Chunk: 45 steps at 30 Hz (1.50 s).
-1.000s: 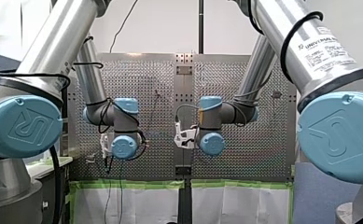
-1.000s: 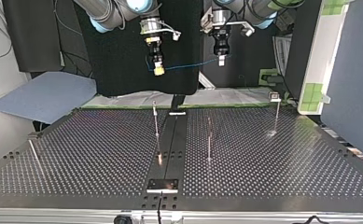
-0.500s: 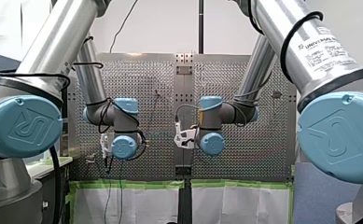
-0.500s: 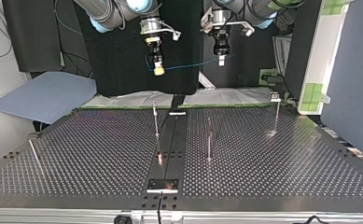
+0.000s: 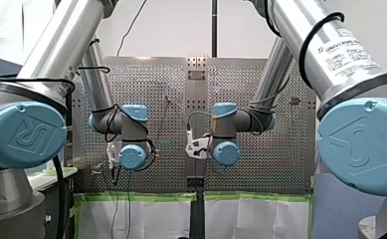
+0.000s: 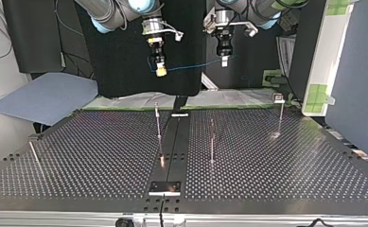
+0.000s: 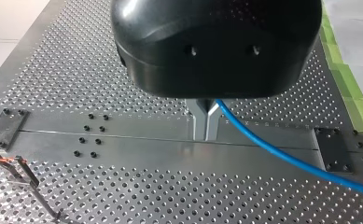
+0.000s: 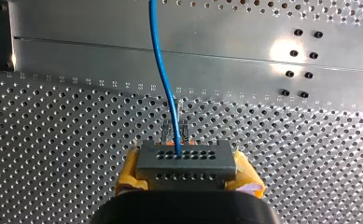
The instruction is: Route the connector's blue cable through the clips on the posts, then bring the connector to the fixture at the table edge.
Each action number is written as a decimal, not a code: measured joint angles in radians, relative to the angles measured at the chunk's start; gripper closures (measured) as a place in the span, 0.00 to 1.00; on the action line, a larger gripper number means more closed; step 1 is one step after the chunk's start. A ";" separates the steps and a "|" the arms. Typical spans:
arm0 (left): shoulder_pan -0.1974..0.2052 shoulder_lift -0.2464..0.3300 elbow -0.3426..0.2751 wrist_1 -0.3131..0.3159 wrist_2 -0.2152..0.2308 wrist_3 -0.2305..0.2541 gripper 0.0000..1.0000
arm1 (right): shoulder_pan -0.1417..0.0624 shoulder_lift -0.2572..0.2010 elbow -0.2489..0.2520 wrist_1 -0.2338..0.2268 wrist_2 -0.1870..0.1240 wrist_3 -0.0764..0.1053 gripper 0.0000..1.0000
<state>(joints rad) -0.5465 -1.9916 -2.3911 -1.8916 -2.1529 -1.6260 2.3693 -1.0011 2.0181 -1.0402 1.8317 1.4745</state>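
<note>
Right gripper [image 8: 187,173] clamps grey perforated connector block [image 8: 186,159]; left gripper [image 7: 205,126] pinches thin blue cable [image 7: 272,153]. Keep span between them taut, descend slowly.

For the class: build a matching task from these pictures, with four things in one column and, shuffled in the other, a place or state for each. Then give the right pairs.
Things:
1 connector
2 blue cable
3 posts
4 left gripper

Places or states:
A upright on the table
B metal fingers shut on the blue cable
C held by the right gripper
D strung through the air between the grippers

Pairs: 1-C, 2-D, 3-A, 4-B.
</note>
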 joint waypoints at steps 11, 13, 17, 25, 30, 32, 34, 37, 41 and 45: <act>0.000 0.000 0.000 0.000 0.000 0.000 0.98 | 0.000 0.000 0.000 0.000 0.000 0.000 1.00; 0.000 0.000 0.000 0.000 0.000 0.000 0.98 | 0.000 0.000 0.000 0.000 0.000 0.000 1.00; 0.000 0.000 0.000 0.000 0.000 0.000 0.98 | 0.000 0.000 0.000 0.000 0.000 0.000 1.00; 0.000 0.000 0.000 0.000 0.000 0.000 0.98 | 0.000 0.000 0.000 0.000 0.000 0.000 1.00; 0.000 0.000 0.000 0.000 0.000 0.000 0.98 | 0.000 0.000 0.000 0.000 0.000 0.000 1.00; 0.000 0.000 0.000 0.000 0.000 0.000 0.98 | 0.000 0.000 0.000 0.000 0.000 0.000 1.00; 0.000 0.000 0.000 0.000 0.000 0.000 0.98 | 0.000 0.000 0.000 0.000 0.000 0.000 1.00; 0.000 0.000 0.000 0.000 0.000 0.000 0.96 | 0.000 0.000 0.000 0.000 0.000 0.000 1.00; 0.000 0.000 0.000 0.000 0.000 0.000 0.96 | 0.000 0.000 0.000 0.000 0.000 0.000 1.00; 0.000 0.000 0.000 0.000 0.000 0.000 0.96 | 0.000 0.000 0.000 0.000 0.000 0.000 1.00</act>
<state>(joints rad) -0.5465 -1.9916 -2.3911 -1.8916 -2.1529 -1.6260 2.3693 -1.0011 2.0181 -1.0402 1.8317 1.4745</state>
